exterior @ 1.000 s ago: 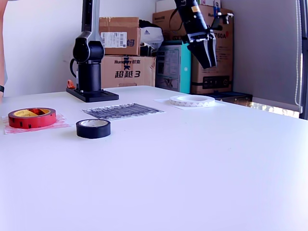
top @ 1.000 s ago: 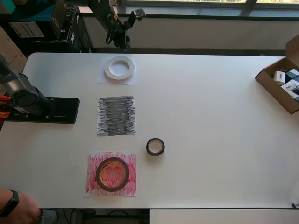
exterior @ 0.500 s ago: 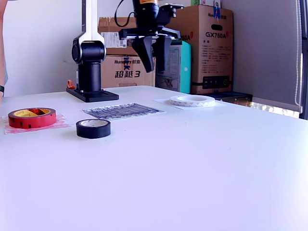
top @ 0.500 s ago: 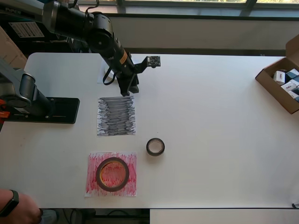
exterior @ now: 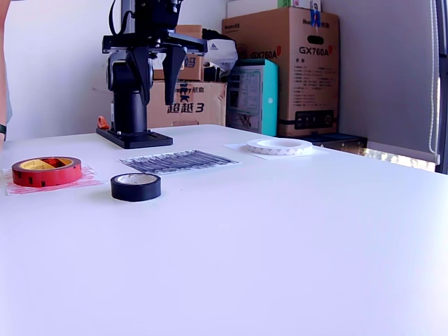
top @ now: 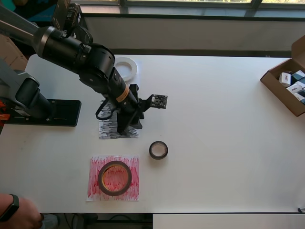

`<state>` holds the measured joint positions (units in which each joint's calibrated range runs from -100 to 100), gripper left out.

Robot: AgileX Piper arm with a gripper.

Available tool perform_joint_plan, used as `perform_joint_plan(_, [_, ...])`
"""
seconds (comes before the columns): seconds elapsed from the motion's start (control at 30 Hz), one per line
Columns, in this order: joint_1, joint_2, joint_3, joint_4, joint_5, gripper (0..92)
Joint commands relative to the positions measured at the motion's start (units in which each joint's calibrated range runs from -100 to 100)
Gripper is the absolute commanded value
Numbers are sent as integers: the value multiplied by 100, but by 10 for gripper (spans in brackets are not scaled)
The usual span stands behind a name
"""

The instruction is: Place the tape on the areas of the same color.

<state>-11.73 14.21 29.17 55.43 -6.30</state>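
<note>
1. The table point(exterior: 294, 245) has a smooth white top with a faint sheen.
2. The black roll point(exterior: 136, 187) looks like glossy plastic tape.
3. The red patch point(top: 95, 188) and black patch point(exterior: 178, 161) are matt paper, roughly scribbled.
4. The reddish-brown roll point(exterior: 46, 171) shines slightly on its side.
5. The white ring point(exterior: 280, 146) is matt.
6. The pincer point(exterior: 155, 78) is matt black, hard-looking.
7. The boxes point(exterior: 301, 63) behind are dull brown cardboard.

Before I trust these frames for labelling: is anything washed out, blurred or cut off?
Overhead view: even light and sharp; the white roll is half hidden by the arm. Exterior view: the bright table looks nearly washed out, the white roll blends into it, and the black roll stands out crisply; the arm's top is cropped.
</note>
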Motion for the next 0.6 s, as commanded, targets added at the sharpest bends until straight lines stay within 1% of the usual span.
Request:
perform_joint_plan(0.0, [-152, 497, -532, 10, 33, 391])
perform_joint_plan(0.27, [-420, 1339, -1213, 61, 17, 391])
perform_joint_plan(0.57, [-459, 1797, -1541, 61, 66, 391])
